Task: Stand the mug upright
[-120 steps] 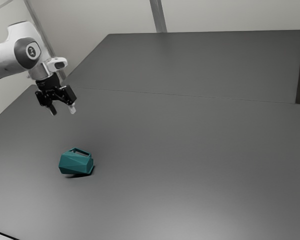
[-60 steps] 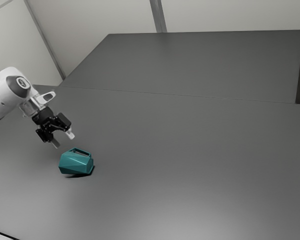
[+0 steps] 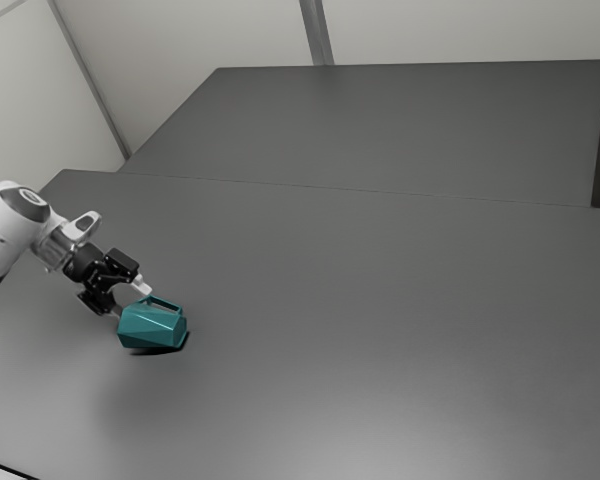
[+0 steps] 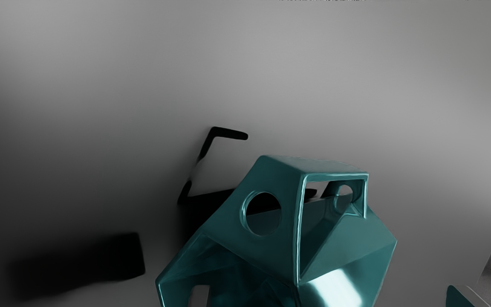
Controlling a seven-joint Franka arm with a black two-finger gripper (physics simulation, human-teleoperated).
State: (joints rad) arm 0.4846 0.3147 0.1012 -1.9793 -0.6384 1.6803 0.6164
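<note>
One teal mug [image 3: 152,328] on its side on the worktop [image 3: 370,330], handle [image 4: 290,213] uppermost | exterior view: my white arm [image 3: 8,225], slanting down to it | wrist view: round hole through handle, angular faceted walls, dark interior | my gripper [image 3: 130,300]: wide, at the mug

The white arm [image 3: 2,232] is extended in from the exterior view's left edge, with the wrist [image 3: 55,245] angled downward. The black gripper [image 3: 130,300] is held at a slant, pointed down and toward the exterior view's right. Its two fingers [image 3: 142,286] are spread well apart, one being seen higher than the other there. In the wrist view, their tips are shown at the bottom edge, widely separated.
</note>
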